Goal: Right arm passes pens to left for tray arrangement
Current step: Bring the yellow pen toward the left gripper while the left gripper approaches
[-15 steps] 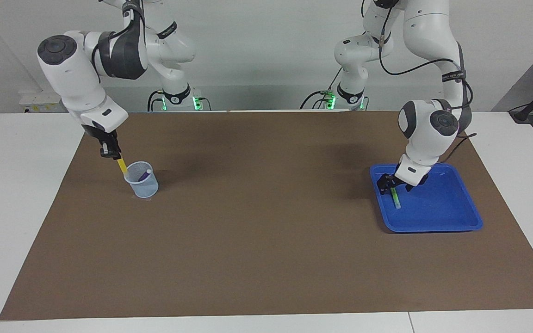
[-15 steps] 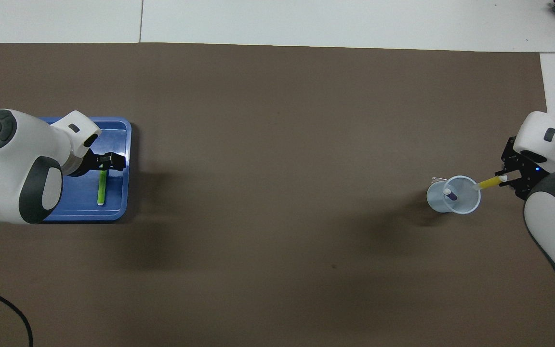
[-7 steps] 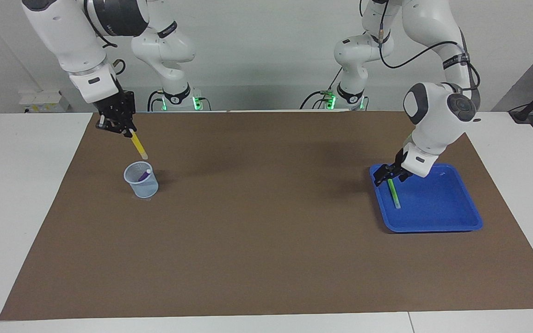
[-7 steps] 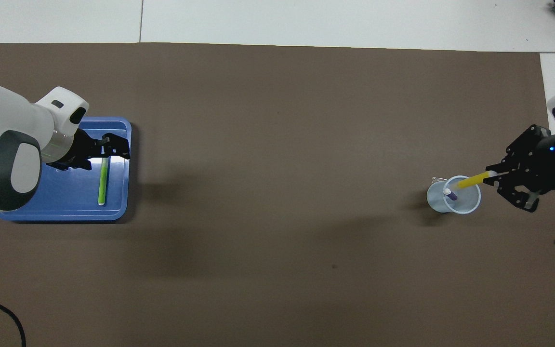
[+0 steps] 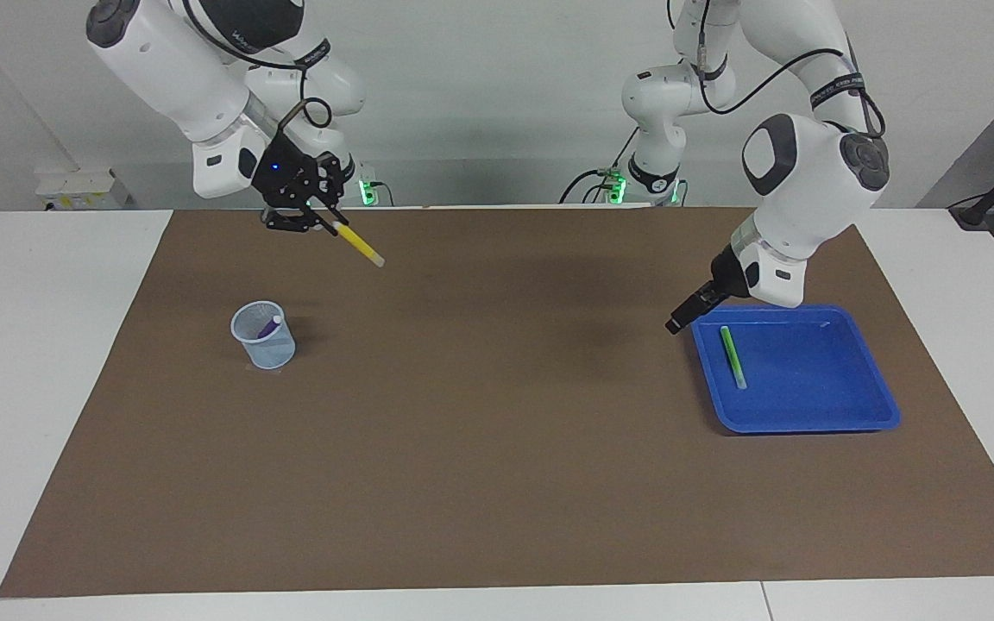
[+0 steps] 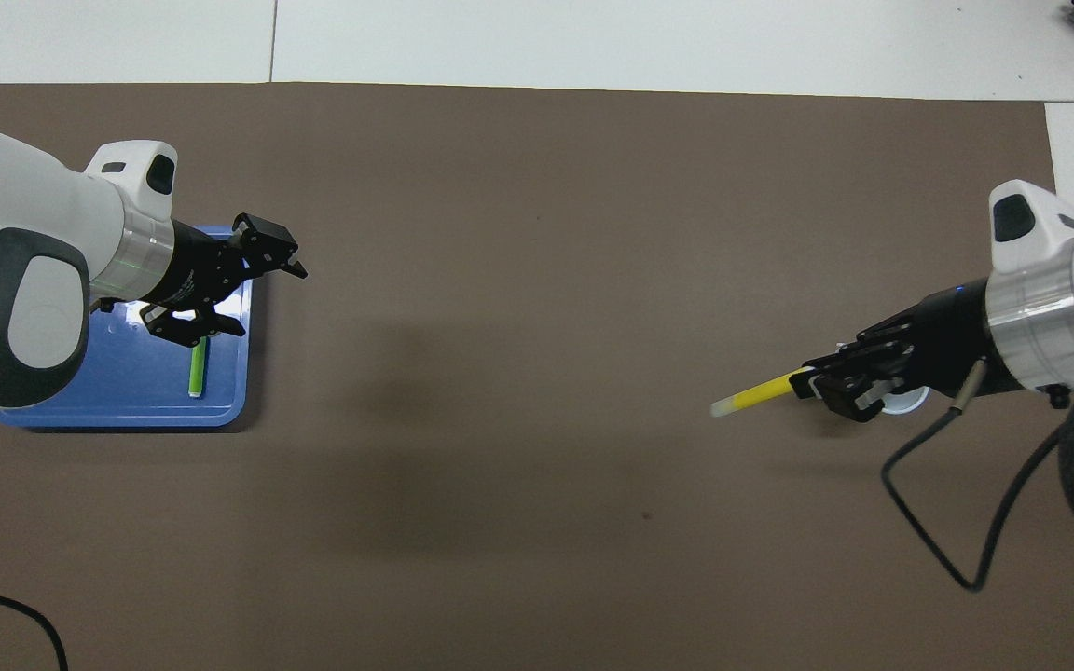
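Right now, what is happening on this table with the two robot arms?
The right gripper holds a slim yellow marker pen in the air over the brown mat. The left gripper, open and empty, hovers at the rim of the shallow blue plastic tray, where a green pen lies. A purple pen stands in the small pale blue mesh cup.

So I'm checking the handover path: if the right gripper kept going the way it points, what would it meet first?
The right gripper, shut on the yellow pen, points mostly down, leaning toward the left arm's side. The way looks free over the brown mat; the mat itself seems the first thing, though depth is unclear.
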Controlling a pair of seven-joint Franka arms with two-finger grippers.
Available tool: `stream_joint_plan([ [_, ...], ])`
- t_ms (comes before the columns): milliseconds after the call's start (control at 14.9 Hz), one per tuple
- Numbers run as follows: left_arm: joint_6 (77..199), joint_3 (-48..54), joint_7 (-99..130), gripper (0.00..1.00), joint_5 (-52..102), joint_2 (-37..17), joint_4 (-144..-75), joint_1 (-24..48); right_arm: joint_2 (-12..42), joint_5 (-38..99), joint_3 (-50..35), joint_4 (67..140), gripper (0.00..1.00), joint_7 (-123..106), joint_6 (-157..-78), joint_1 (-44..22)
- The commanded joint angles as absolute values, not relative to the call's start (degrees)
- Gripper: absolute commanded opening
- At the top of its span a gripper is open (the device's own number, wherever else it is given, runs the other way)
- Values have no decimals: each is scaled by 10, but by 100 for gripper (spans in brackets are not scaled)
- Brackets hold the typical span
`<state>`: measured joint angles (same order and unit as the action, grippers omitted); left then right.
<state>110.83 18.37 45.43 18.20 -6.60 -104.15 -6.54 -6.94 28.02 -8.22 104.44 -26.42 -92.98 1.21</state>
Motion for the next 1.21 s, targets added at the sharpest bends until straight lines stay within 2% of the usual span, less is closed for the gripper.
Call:
stream_joint_plan([
  [0, 1104, 183, 569, 100, 245, -36, -1050, -61, -117, 337, -83, 1115, 0, -146, -974, -27],
  [202, 1117, 181, 653, 100, 329, -5, -1057, -62, -141, 368, -83, 1171, 0, -73, -1069, -82],
  [403, 1135, 184, 739, 100, 359, 29, -1067, -55, -141, 396, -83, 1173, 0, 32, -1130, -127],
  [739, 1229, 183, 935, 100, 359, 66, -1120, 15, -142, 409, -83, 1211, 0, 170, -1286, -211],
  [1142, 1218, 183, 966, 100, 359, 113, -1178, 59, -141, 431, -88, 1215, 0, 209, -1311, -227],
])
